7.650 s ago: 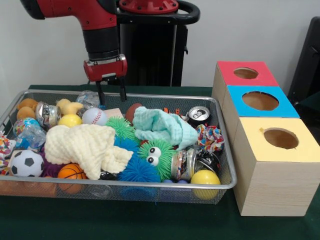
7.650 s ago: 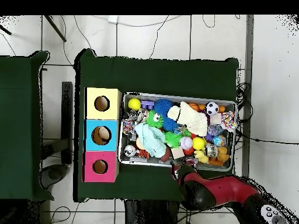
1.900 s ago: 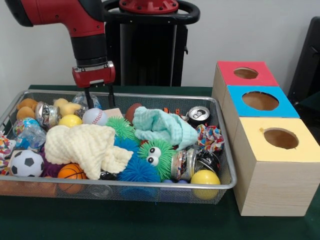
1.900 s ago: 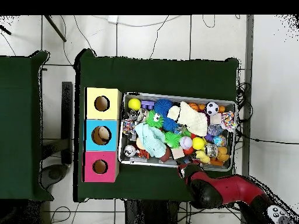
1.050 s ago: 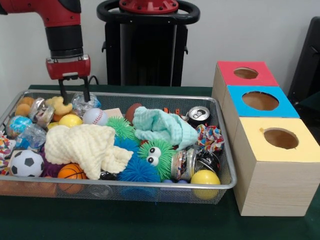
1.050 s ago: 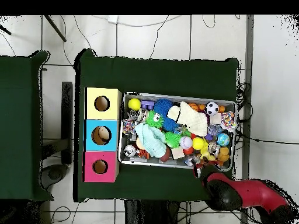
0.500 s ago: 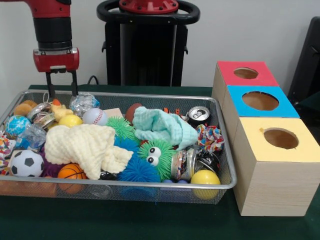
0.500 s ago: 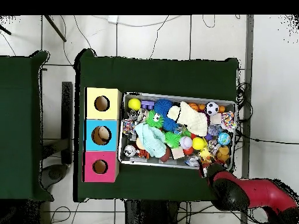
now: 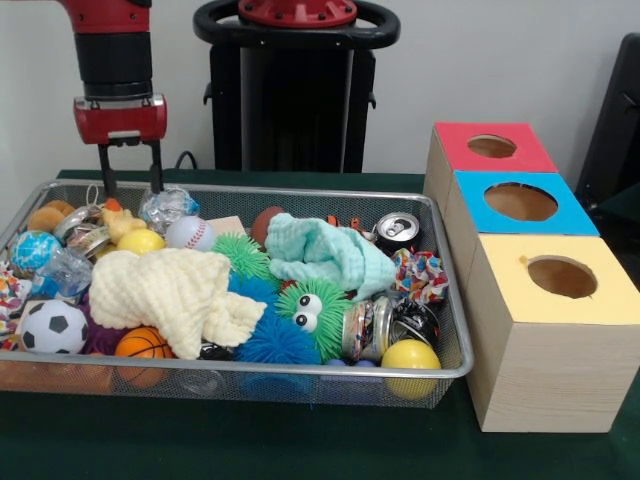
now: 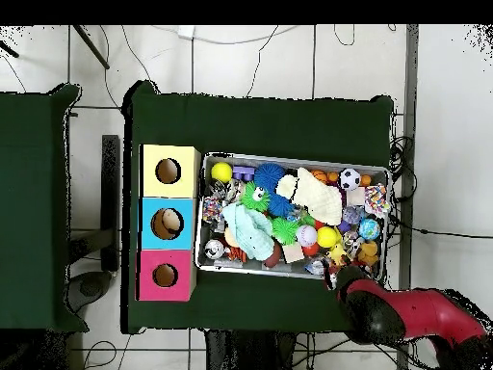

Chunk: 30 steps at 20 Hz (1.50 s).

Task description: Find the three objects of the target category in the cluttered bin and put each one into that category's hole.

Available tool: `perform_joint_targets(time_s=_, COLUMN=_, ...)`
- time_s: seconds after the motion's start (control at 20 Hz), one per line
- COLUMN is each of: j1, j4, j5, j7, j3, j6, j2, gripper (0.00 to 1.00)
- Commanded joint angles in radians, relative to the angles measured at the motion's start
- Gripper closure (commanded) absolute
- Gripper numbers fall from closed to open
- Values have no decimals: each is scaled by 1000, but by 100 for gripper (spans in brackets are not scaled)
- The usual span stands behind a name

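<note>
The wire mesh bin point(image 9: 300, 371) sits on the green table, full of toys, and also shows in the overhead view point(image 10: 289, 158). My gripper point(image 9: 130, 188) hangs just above the bin's far left corner, over a yellow duck point(image 9: 118, 220) and crinkled foil point(image 9: 165, 207). Its fingers point(image 9: 103, 175) are apart with nothing between them. In the overhead view the gripper point(image 10: 337, 276) is at the bin's lower right edge. Three wooden boxes stand right of the bin, each with a round hole: red point(image 9: 492, 147), blue point(image 9: 520, 203), yellow point(image 9: 561, 277).
The bin holds a cream towel point(image 9: 175, 290), a teal cloth point(image 9: 325, 250), a green fuzzy toy with eyes point(image 9: 310, 310), a soccer ball point(image 9: 53, 327), a basketball point(image 9: 140, 345), a baseball point(image 9: 188, 233), a yellow ball point(image 9: 410, 357) and a can point(image 9: 397, 230).
The arm has swung from over the baseball toward the bin's far left corner and risen. Small items in that corner have shifted. In the last half second it edged slightly right.
</note>
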Motion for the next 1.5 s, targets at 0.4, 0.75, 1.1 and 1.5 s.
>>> perform_joint_targets(time_s=0.4, j1=-93, j4=-163, j5=45, j7=-301, j3=192, j6=133, j2=221, gripper=0)
perform_joint_targets(time_s=0.75, j1=-162, j4=-282, j5=119, j7=-478, j3=315, j6=276, j2=354, gripper=0)
perform_joint_targets(time_s=1.1, j1=-172, j4=-327, j5=146, j7=-527, j3=354, j6=342, j2=408, gripper=0)
perform_joint_targets(time_s=1.5, j1=-169, j4=-292, j5=141, j7=-490, j3=368, j6=349, j2=350, gripper=0)
